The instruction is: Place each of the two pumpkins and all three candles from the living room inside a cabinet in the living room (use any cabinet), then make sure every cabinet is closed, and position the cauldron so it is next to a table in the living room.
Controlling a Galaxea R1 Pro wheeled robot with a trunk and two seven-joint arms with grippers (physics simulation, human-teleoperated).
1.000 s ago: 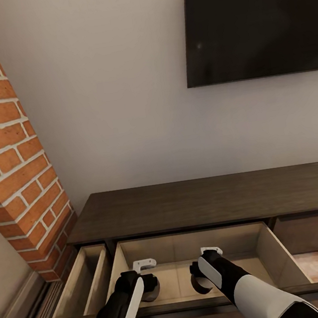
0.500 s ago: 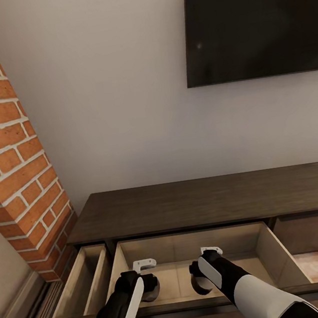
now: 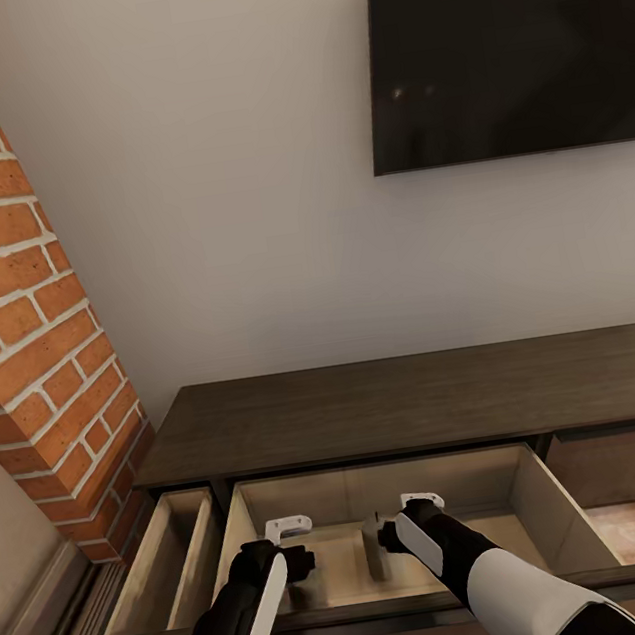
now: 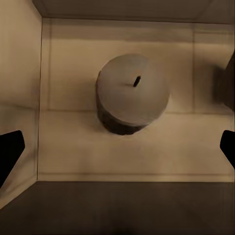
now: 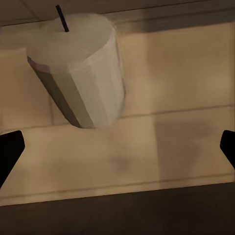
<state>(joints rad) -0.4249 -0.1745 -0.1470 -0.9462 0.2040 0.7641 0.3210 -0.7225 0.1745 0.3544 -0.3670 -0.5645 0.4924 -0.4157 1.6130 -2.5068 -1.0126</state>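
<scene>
Here, from the head, both arms reach into the cabinet's [image 3: 410, 400] open drawer [image 3: 545, 498]. Left claw [image 4: 117, 149] gapes wide above a standing candle [image 4: 131, 93]. Right claw [image 5: 117, 147] gapes too — its candle [image 5: 81, 66] released; withdraw next, I judge.

dark tv [image 3: 506, 39], brick column [image 3: 11, 290], pale wall [image 3: 229, 189].

Two candles [image 4: 132, 93] [image 5: 78, 68] stand inside the cabinet's [image 3: 410, 400] open drawer [image 3: 540, 498].

A pale candle [image 5: 78, 68] stands tilted on the cabinet's [image 5: 161, 147] beige floor
</scene>
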